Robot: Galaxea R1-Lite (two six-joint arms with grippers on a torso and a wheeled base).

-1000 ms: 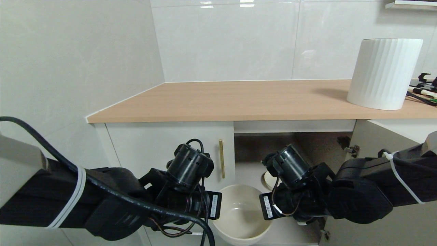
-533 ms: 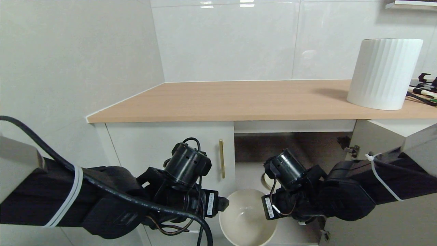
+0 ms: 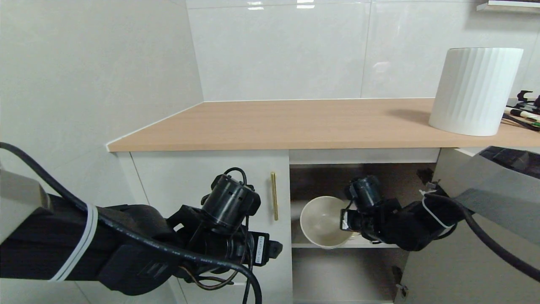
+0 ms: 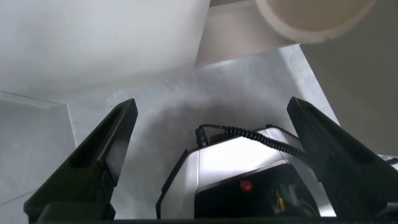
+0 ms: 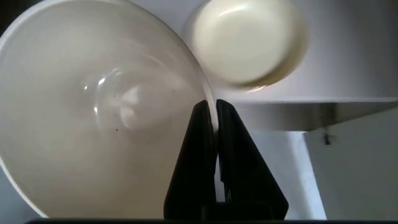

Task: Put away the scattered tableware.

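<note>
A cream bowl point(image 3: 321, 221) hangs tilted inside the open cabinet, just above the white shelf point(image 3: 301, 245). My right gripper point(image 3: 344, 222) is shut on the bowl's rim. The right wrist view shows the bowl point(image 5: 93, 112) up close, with the gripper point(image 5: 215, 111) pinching its edge. Beyond it a smaller cream dish point(image 5: 249, 40) rests on the shelf point(image 5: 354, 56). My left gripper point(image 3: 270, 249) stays low in front of the shut left door. In its own view the left gripper point(image 4: 211, 162) is open and holds nothing, with the bowl point(image 4: 314, 18) farther off.
The left cabinet door carries a gold handle point(image 3: 273, 196). The right door point(image 3: 476, 245) is swung open beside my right arm. A tall white ribbed container point(image 3: 476, 90) and several utensils point(image 3: 523, 113) stand on the wooden counter point(image 3: 274, 124).
My right arm has carried the bowl forward, from between the two grippers into the cabinet at shelf height. The left gripper has barely moved.
</note>
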